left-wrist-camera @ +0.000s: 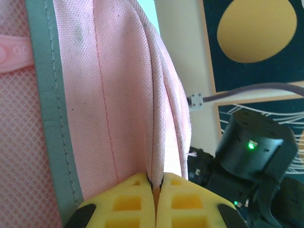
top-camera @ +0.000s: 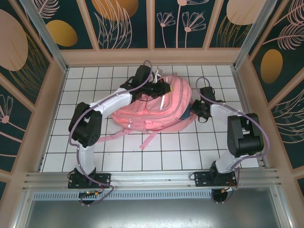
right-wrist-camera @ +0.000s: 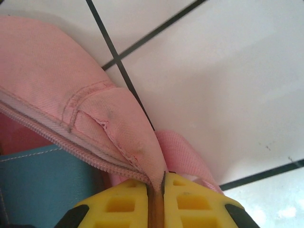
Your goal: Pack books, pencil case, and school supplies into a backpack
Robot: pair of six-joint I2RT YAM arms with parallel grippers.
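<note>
The backpack (top-camera: pixel 156 107) lies flat near the middle of the white gridded desk (top-camera: pixel 190 152), closer to the far side, with its top end pointing toward the far right. Patterned walls (top-camera: pixel 42 95) close the desk in on the left, far and right sides. A metal rail (top-camera: pixel 152 178) carrying both arm bases runs along the near edge. Bare tiles lie open between the bag and the rail, and a broad strip is free along the left wall. To the right of the bag the free space is narrower, because the right arm stands there. One loose strap (top-camera: pixel 148 140) trails from the bag's near edge toward the rail, and another runs out toward the left arm.

The left pincer (top-camera: pixel 162 88) is at the bag's far upper edge. From the left wrist, the left pincer (left-wrist-camera: pixel 155 183) has its yellow pads pressed together on a thin fold of the pink backpack (left-wrist-camera: pixel 118 95). A dark arm housing with a green light (left-wrist-camera: pixel 256 152) stands just beyond the fold.

The right pincer (top-camera: pixel 194 107) meets the bag's right end. From the right wrist, the right pincer (right-wrist-camera: pixel 159 183) is clamped narrowly on a flap of the backpack (right-wrist-camera: pixel 57 61), right beside the zipper (right-wrist-camera: pixel 57 137). A blue surface (right-wrist-camera: pixel 42 180) shows below the zipper; what it is cannot be told.
</note>
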